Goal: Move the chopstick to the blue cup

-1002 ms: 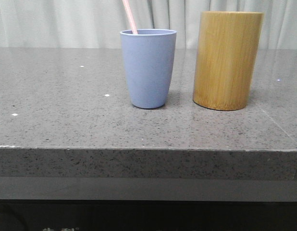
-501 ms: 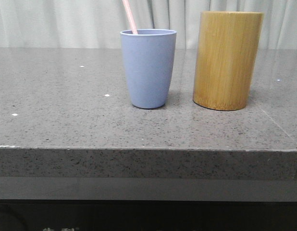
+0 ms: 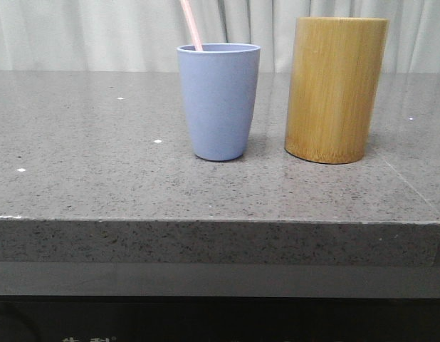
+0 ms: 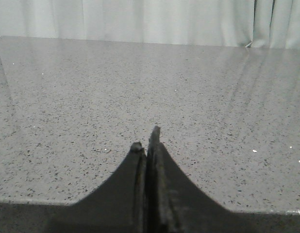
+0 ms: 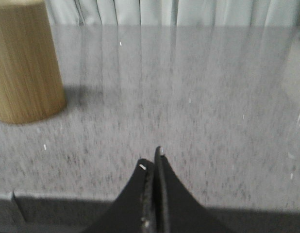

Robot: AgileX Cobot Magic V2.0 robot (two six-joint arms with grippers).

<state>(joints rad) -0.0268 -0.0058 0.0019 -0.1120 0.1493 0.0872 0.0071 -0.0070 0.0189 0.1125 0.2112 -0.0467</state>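
A pale pink chopstick [image 3: 191, 24] leans out of the matte blue cup [image 3: 218, 101], which stands just left of the bamboo holder [image 3: 335, 89] on the grey table [image 3: 99, 178], nothing there having moved, while left gripper [image 4: 146, 145] and right gripper [image 5: 152, 162] sit closed and empty.

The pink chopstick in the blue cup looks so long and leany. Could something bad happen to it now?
Maybe. The chopstick leans on the rim of the blue cup and sticks far above it, so a bump might tip the cup. The bamboo holder stands close beside the cup, so a passing arm could knock either. Both the left gripper and right gripper are shut and away from the cups, holding nothing.
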